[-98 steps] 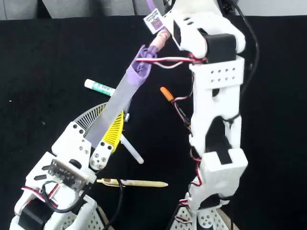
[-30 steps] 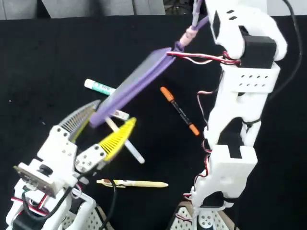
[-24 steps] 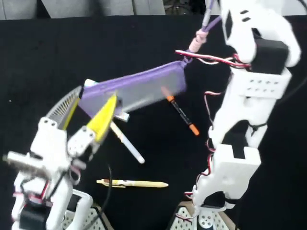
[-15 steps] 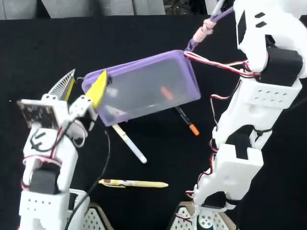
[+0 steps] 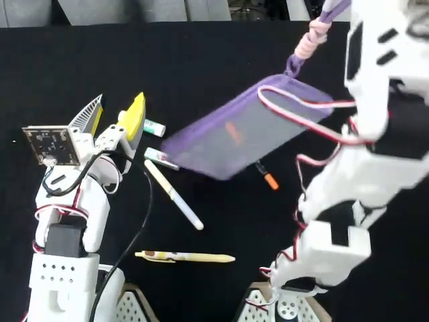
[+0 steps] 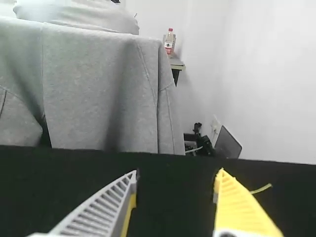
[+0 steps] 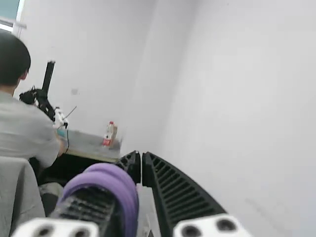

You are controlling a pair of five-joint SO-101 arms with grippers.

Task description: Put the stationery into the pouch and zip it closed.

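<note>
Your right tool (image 7: 140, 165) is pressed together, pinching the purple strap (image 7: 106, 190). From it the pouch (image 5: 244, 131) hangs tilted over the tabletop (image 5: 67, 67), above an orange marker (image 5: 269, 180). Your left tool (image 5: 119, 100) stands spread near a white pen (image 5: 173, 194). A yellow pen (image 5: 184, 256) lies nearer the arm bases.

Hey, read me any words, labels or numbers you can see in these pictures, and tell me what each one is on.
None can be read.
White stick: printed band, too blurred.
Small flat white item: label, too blurred.
Yellow pen: dark marks near one end, too small.
Bottle in the room behind: red label, too small.
</note>
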